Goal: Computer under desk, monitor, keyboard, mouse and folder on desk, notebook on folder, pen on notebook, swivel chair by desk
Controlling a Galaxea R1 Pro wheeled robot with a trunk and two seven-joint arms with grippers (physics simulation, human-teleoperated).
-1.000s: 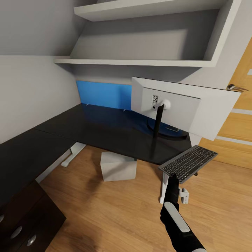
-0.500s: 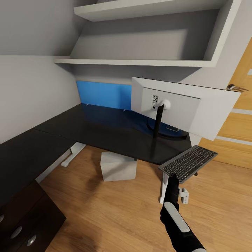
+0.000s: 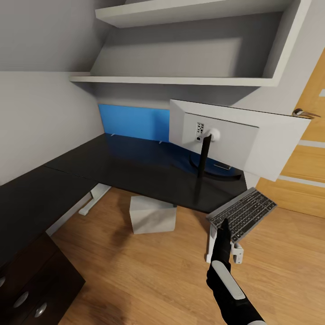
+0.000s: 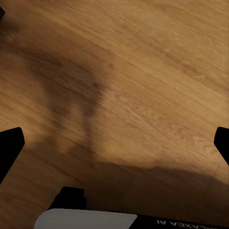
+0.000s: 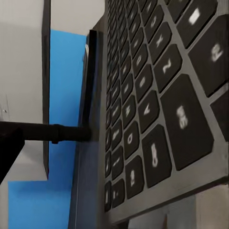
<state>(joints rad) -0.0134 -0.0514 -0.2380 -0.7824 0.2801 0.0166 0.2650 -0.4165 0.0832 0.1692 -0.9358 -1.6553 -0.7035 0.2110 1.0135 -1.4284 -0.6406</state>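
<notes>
Black desk (image 3: 135,167): my right gripper (image 3: 222,225) is open at the keyboard (image 3: 243,213) tilted at its edge (monitor (image 3: 234,137) beside) for sliding on.

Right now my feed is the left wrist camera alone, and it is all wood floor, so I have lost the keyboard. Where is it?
Observer: The keyboard is in the air off the desk's right front corner, tilted, mostly over the floor.
Operator: Is anything holding it?
Observer: No, the right claw is open at its near edge.
Operator: And the monitor, is it in the way?
Observer: The monitor stands on the desk just beyond the keyboard, with its white back towards the robot.
</notes>
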